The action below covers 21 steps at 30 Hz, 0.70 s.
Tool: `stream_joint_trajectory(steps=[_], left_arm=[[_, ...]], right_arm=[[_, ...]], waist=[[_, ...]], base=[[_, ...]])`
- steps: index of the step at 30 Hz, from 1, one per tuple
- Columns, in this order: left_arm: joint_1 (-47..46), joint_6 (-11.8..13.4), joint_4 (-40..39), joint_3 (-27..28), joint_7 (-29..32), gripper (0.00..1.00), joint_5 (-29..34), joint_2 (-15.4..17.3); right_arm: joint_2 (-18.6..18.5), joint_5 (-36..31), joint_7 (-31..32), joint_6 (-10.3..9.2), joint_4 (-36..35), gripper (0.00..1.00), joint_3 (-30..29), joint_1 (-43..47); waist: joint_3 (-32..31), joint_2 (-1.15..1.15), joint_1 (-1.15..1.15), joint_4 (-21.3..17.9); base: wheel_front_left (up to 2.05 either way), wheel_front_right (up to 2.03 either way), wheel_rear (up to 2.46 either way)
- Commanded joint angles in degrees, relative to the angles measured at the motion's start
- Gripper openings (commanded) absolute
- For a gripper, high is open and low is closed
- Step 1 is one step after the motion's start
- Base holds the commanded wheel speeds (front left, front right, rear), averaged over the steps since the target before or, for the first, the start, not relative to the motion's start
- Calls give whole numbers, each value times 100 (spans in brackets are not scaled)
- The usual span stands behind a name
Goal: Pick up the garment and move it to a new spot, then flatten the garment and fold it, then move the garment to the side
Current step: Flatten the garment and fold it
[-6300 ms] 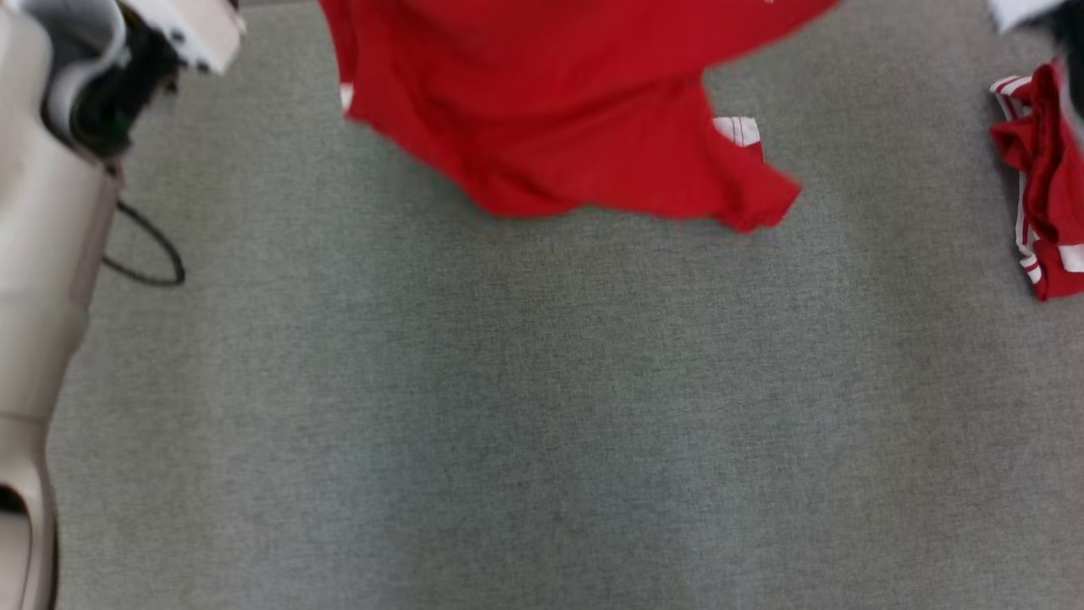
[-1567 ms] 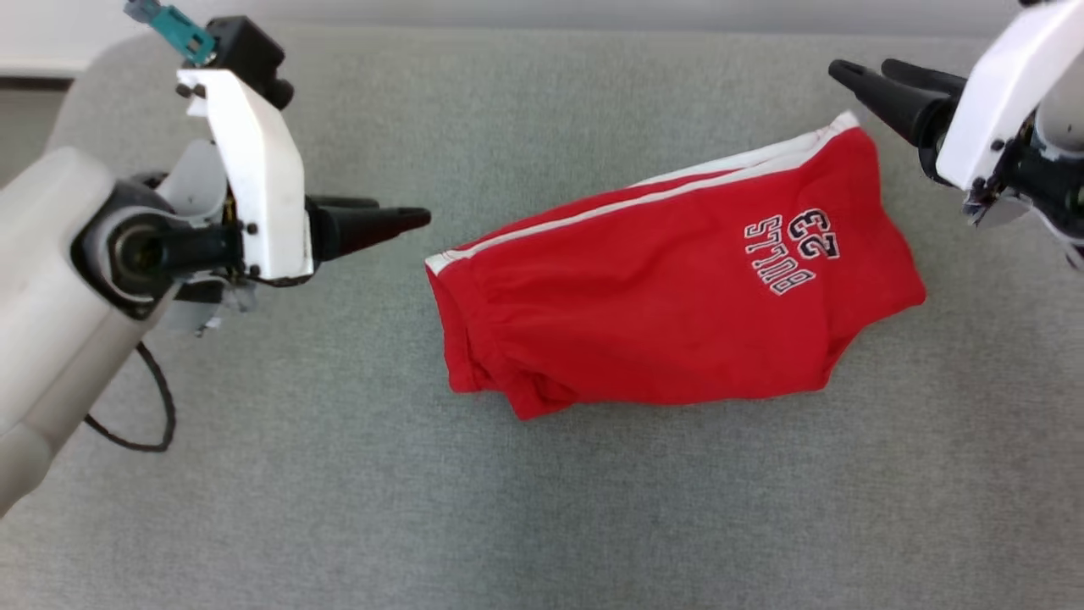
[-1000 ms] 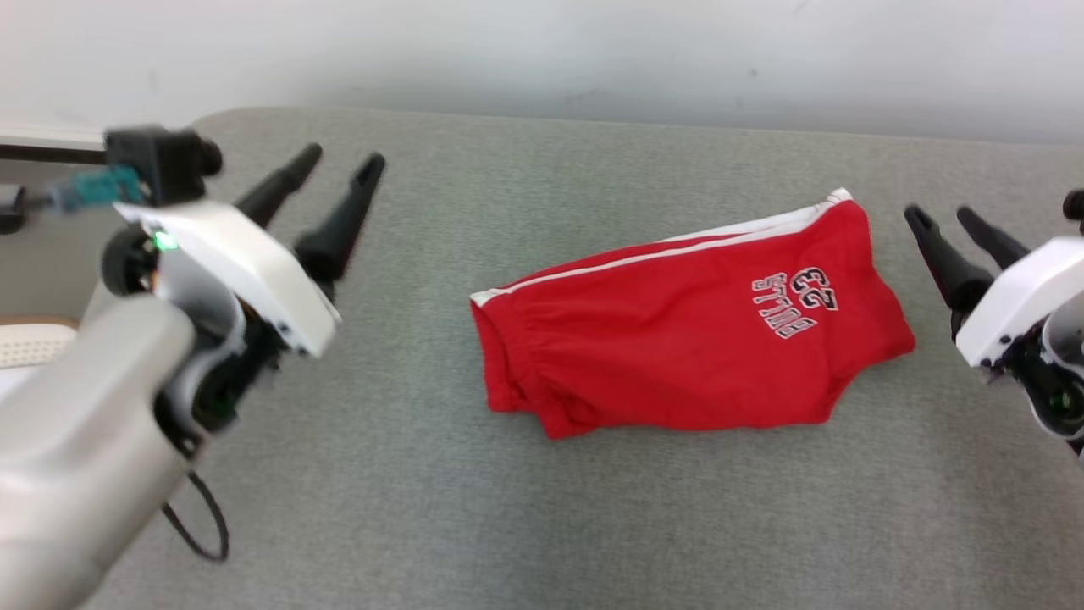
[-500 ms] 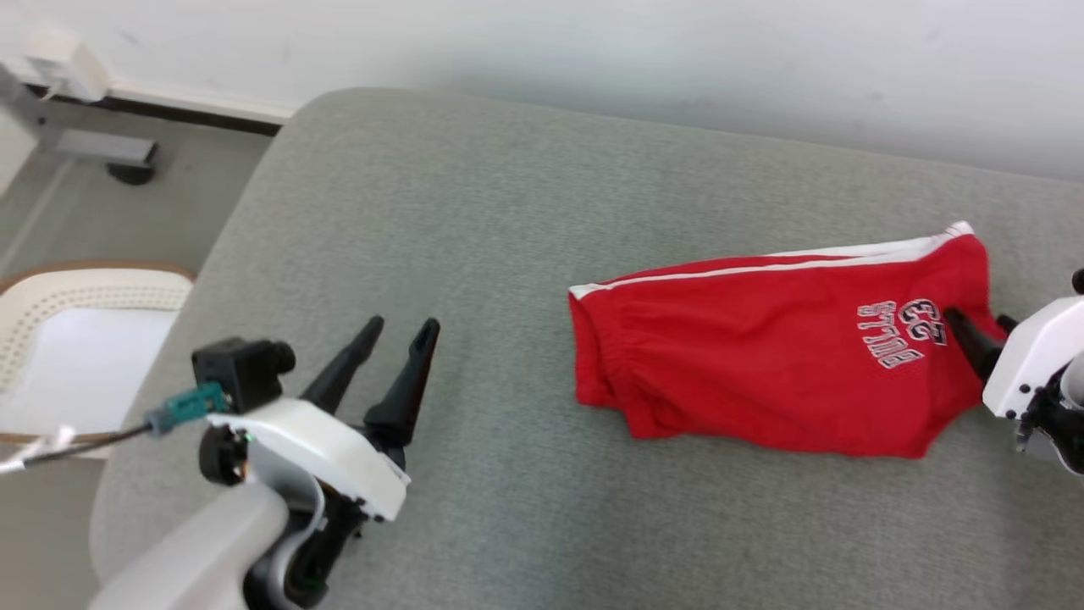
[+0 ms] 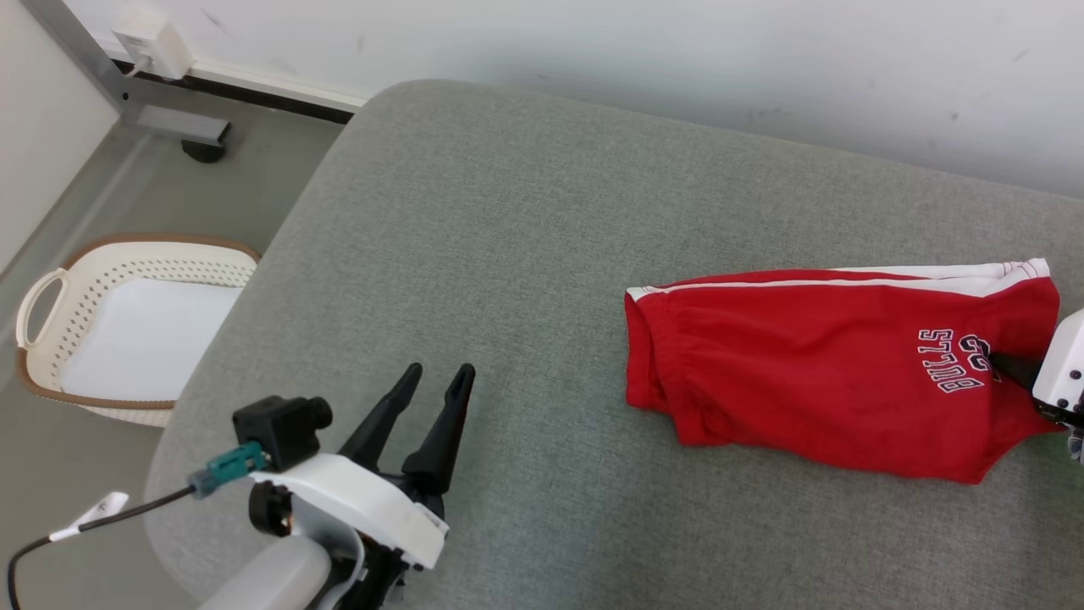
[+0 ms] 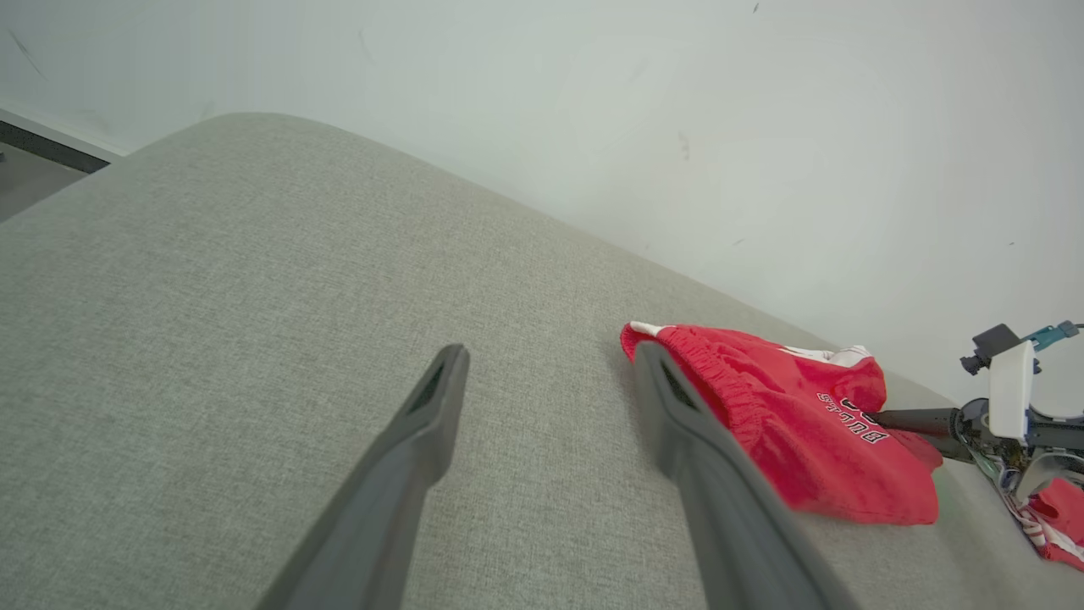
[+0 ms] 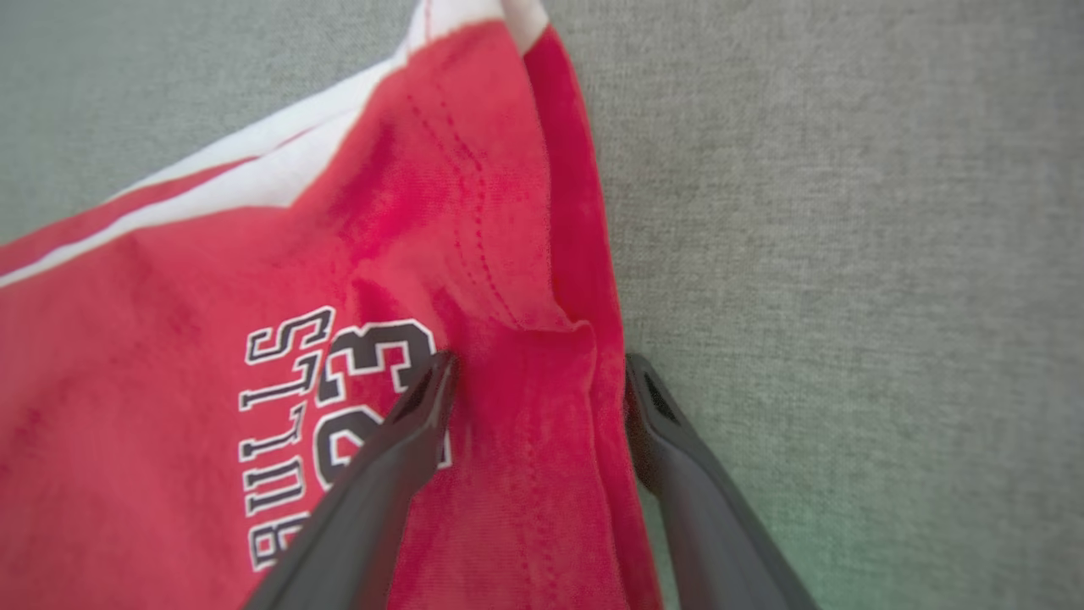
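The garment (image 5: 813, 373) is a pair of red shorts with white side stripes and a "BULLS 23" print, lying folded on the grey cushion (image 5: 508, 254). My right gripper (image 7: 540, 363) is open, fingers down on the garment's (image 7: 212, 339) leg-hem end. One finger rests by the print, the other at the hem edge, with a ridge of red cloth between them. In the head view its dark finger (image 5: 1009, 367) shows at the right edge. My left gripper (image 5: 439, 373) is open and empty above the bare cushion, well left of the waistband (image 6: 720, 381).
A white perforated basket (image 5: 152, 246) with a brown rim sits on the floor left of the cushion's rounded edge. A pale wall runs behind the cushion. A metal stand foot (image 5: 182, 127) is at the far left. Another red-and-white cloth (image 6: 1054, 521) lies past my right gripper.
The head camera has swung left, bringing the basket into view. My right gripper has come from beside the garment down onto its leg end. The left gripper stays open, away from the garment.
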Motion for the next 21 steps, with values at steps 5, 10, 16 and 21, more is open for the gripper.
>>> stream_joint_trajectory(steps=[5,10,16,21], left_arm=[[207,-118,139,137,-7,100,198,-197],[284,-230,272,184,-7,100,330,-337],[445,-253,265,448,-7,100,514,-456],[627,-109,195,769,-6,100,1137,-456]], right_arm=[[465,-101,286,25,-23,0,109,170],[363,-161,72,18,26,0,82,47],[240,-206,-217,9,93,0,37,100],[218,-202,-659,9,-3,0,-29,230]], waist=[[-74,0,1,51],[-211,0,1,75],[-428,0,1,-34],[-603,0,1,-310]], base=[[0,0,0],[0,0,0],[0,0,0],[0,0,0]])
